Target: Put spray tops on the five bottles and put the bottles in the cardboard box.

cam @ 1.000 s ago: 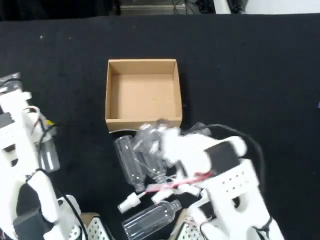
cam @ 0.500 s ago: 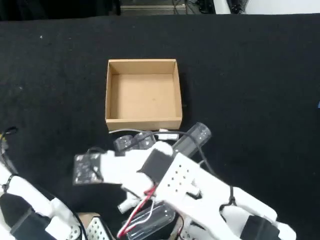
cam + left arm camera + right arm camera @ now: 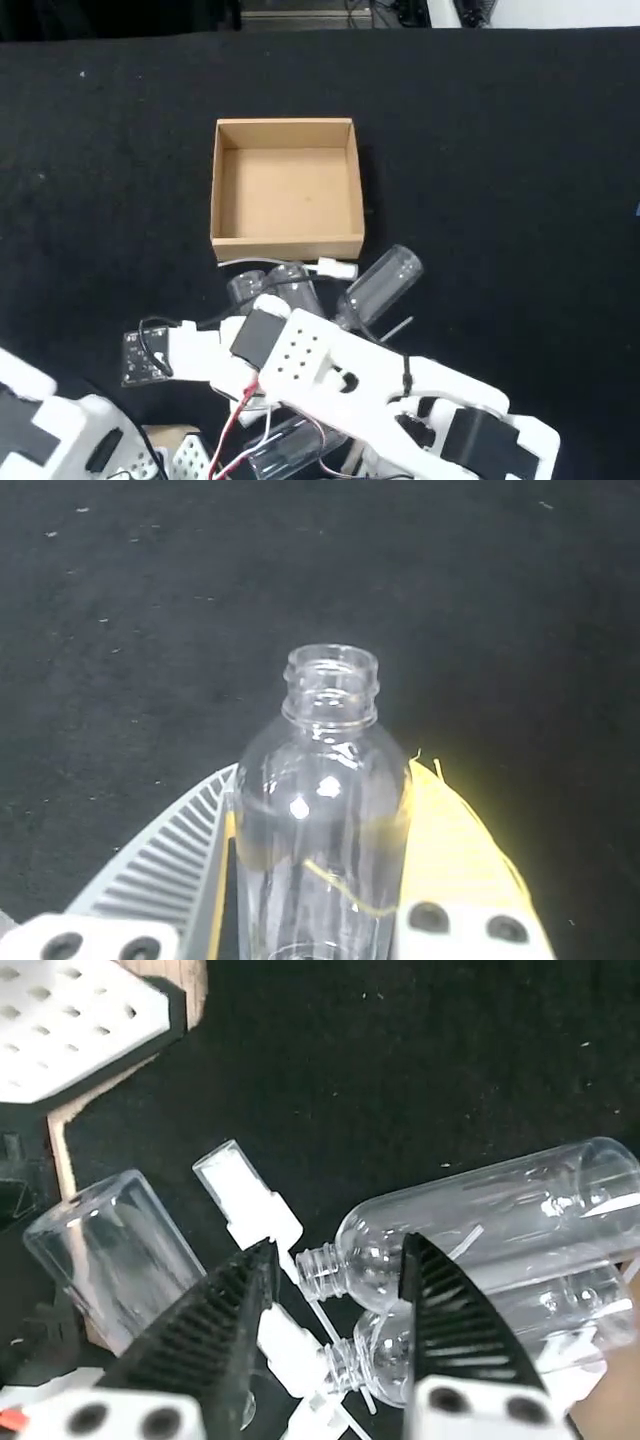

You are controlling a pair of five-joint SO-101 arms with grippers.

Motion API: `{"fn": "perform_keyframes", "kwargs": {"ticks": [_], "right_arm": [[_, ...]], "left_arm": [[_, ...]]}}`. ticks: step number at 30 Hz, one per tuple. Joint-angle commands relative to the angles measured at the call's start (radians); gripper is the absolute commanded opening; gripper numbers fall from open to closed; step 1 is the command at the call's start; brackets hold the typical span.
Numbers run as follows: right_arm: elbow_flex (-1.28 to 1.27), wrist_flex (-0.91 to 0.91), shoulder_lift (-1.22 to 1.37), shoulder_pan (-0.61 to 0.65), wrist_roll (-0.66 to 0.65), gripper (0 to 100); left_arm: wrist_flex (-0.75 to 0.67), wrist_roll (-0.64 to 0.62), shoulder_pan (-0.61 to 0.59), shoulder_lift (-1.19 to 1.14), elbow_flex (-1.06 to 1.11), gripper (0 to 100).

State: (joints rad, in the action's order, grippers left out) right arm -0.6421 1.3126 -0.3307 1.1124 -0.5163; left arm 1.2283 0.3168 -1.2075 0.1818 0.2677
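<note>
While our left gripper [image 3: 325, 775] clamps an uncapped bottle [image 3: 331, 685], our right gripper [image 3: 340, 1250] hangs open, empty, over a spray top [image 3: 245, 1200] among loose bottles [image 3: 480, 1210] near the cardboard box [image 3: 285, 245]; capping, we judge, needs that top pinched next.

No word, number, label or sign can be read anywhere. The brown cardboard box [image 3: 287, 246] has plain walls. The clear plastic bottle [image 3: 320, 810] and the other clear bottles [image 3: 480, 1210] by the near edge of the black desk [image 3: 500, 150] carry no legible print.
</note>
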Motion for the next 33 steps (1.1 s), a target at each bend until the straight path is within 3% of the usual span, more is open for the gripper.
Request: {"fn": "perform_keyframes", "kwargs": {"ticks": [1,6,12,17,33], "right_arm": [[0.012,-0.023,-0.001,0.020,0.003,19.3],[-0.004,-0.023,0.001,0.029,0.002,19.3],[-0.097,-0.078,0.001,0.124,0.000,19.4],[-0.156,-0.104,0.001,0.127,-0.063,19.4],[-0.248,-0.216,0.002,0.123,-0.066,19.4]], "left_arm": [[0.018,0.000,-0.056,-0.048,-0.148,6],[0.048,0.002,-0.099,-0.072,-0.226,6],[0.046,0.006,-0.125,-0.072,-0.228,6],[0.046,0.006,-0.143,-0.072,-0.234,6],[0.040,0.006,-0.143,-0.072,-0.234,6]]}}
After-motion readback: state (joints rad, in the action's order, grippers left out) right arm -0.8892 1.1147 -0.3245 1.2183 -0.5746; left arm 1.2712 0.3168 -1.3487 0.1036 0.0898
